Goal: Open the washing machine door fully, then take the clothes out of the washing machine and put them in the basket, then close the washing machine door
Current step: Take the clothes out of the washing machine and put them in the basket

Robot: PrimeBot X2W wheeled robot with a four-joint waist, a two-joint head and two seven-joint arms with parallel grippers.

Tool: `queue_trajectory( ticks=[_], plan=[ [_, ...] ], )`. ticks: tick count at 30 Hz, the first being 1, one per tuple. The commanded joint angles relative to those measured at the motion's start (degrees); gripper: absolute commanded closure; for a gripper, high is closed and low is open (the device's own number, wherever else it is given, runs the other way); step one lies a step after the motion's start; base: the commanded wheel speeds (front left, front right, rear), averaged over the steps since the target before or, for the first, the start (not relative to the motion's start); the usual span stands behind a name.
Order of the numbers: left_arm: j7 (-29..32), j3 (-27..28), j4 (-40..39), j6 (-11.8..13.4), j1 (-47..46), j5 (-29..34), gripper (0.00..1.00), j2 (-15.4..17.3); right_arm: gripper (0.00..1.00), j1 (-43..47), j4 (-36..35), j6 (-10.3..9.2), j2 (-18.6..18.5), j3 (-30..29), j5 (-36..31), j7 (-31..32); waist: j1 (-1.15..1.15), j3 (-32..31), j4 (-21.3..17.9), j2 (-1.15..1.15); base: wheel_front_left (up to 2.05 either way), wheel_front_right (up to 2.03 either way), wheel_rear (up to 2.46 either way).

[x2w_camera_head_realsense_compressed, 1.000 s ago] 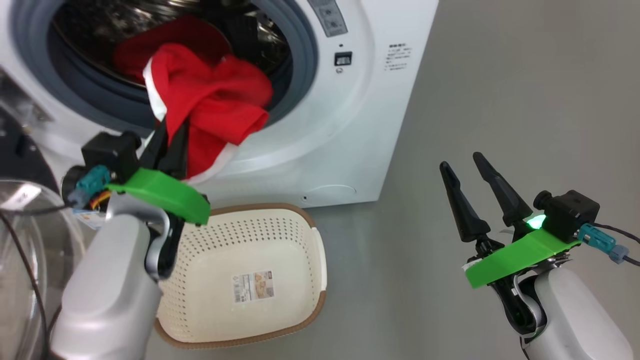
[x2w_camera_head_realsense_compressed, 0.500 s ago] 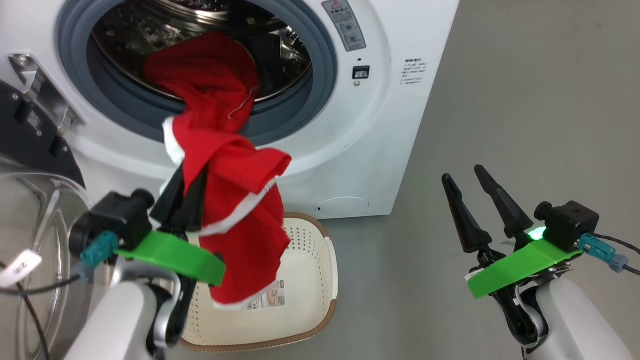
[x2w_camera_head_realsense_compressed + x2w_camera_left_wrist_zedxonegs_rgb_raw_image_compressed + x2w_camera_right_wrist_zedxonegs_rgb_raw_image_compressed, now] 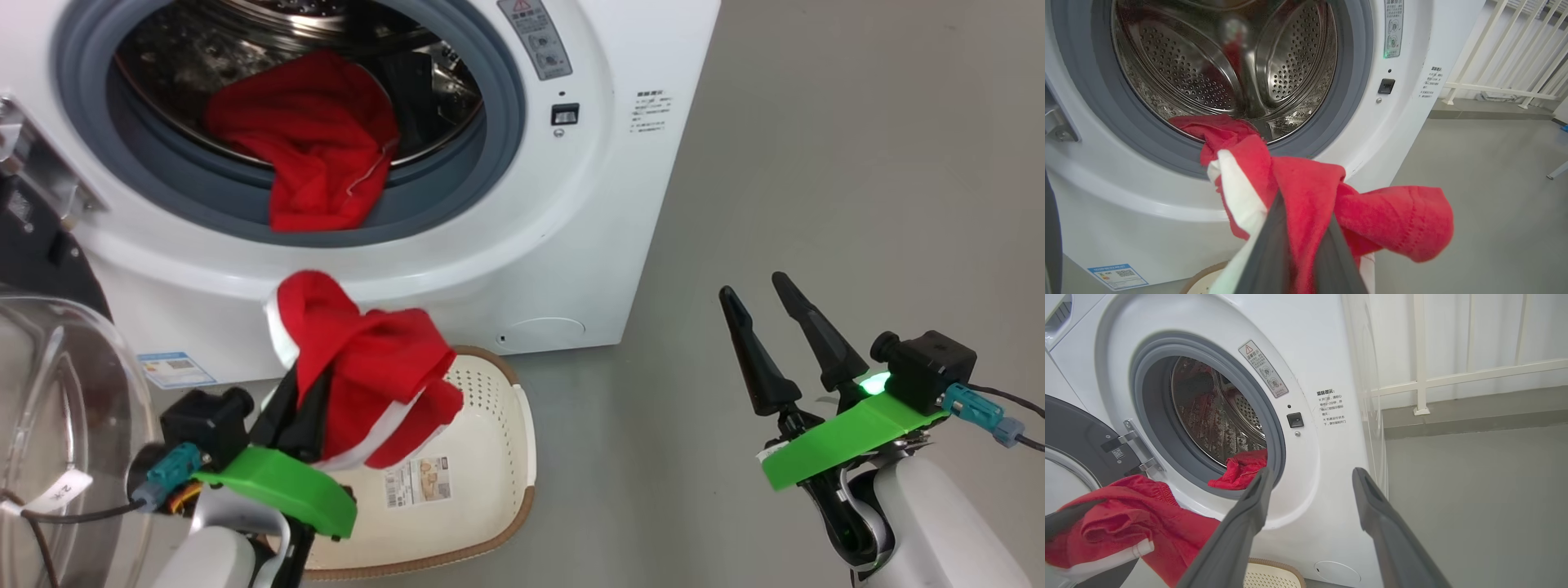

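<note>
The white washing machine (image 3: 588, 204) stands open, its door (image 3: 41, 269) swung out to the left. My left gripper (image 3: 300, 390) is shut on a red garment with white trim (image 3: 367, 367), bunched above the far left part of the cream basket (image 3: 490, 441). In the left wrist view that garment (image 3: 1392, 220) drapes over my fingers (image 3: 1274, 245). More red clothes (image 3: 318, 147) lie in the drum, one end hanging over the grey ring. My right gripper (image 3: 753, 286) is open and holds nothing, off to the right over the floor.
The door's clear glass bowl (image 3: 57, 425) bulges at the lower left, close to my left arm. Grey floor (image 3: 857, 163) stretches to the right of the machine. A white railing (image 3: 1421, 375) stands behind the machine's right side.
My left gripper has pulled the trimmed garment out of the drum opening and down toward the basket. It has come apart from the other clothes. The head camera shifted; the right arm stayed put.
</note>
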Motion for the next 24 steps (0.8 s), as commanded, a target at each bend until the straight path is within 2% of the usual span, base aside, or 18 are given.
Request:
queue_trajectory(
  ticks=[1,24],
  plan=[
    [-0.8,2.0,-0.4,-0.6,-2.0,-0.4,1.0,1.1,0.0,0.1,-1.5,0.09,-0.2,1.2,0.1,-0.7,0.0,0.5,-0.5,0.0,0.0,0.0,0.0],
    [-7.6,2.8,40.2,-7.9,-14.3,-3.6,1.0,-3.6,0.0,-2.4,-2.6,0.09,0.2,1.4,-0.7,-0.7,0.0,7.4,-6.6,0.0,0.0,0.0,0.0]
  ],
)
